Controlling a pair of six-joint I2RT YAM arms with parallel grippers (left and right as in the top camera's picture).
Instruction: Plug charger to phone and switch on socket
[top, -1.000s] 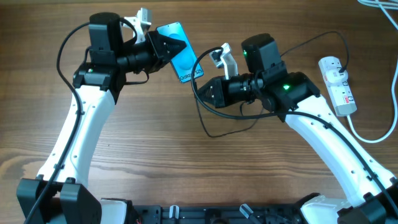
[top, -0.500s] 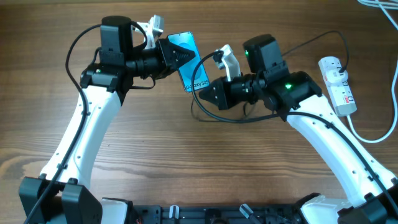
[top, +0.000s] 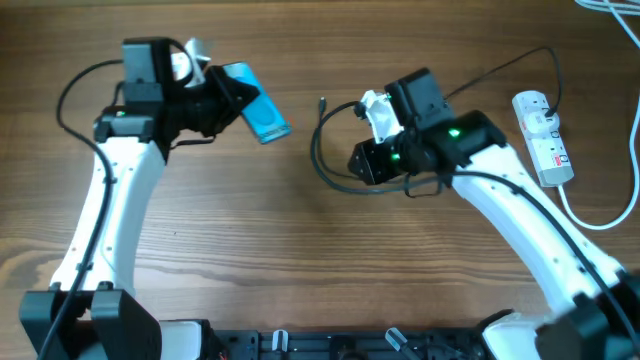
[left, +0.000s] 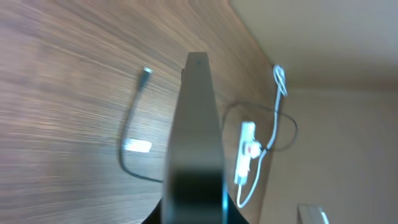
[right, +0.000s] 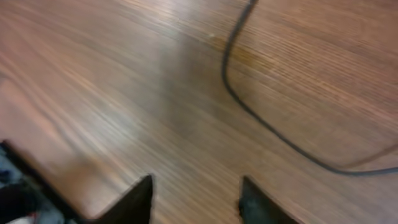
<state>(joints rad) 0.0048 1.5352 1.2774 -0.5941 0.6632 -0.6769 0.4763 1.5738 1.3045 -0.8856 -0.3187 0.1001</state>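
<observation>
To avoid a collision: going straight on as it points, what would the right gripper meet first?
Probably the bare table; the charger cable curves just right of that line, depth unclear.

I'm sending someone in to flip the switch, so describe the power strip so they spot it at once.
On the wooden table, look far right, beyond the right arm. The power strip lies flat there, a white oblong block with small red marks. It alone trails a thick white cord; the cable nearby is thin and black.
</observation>
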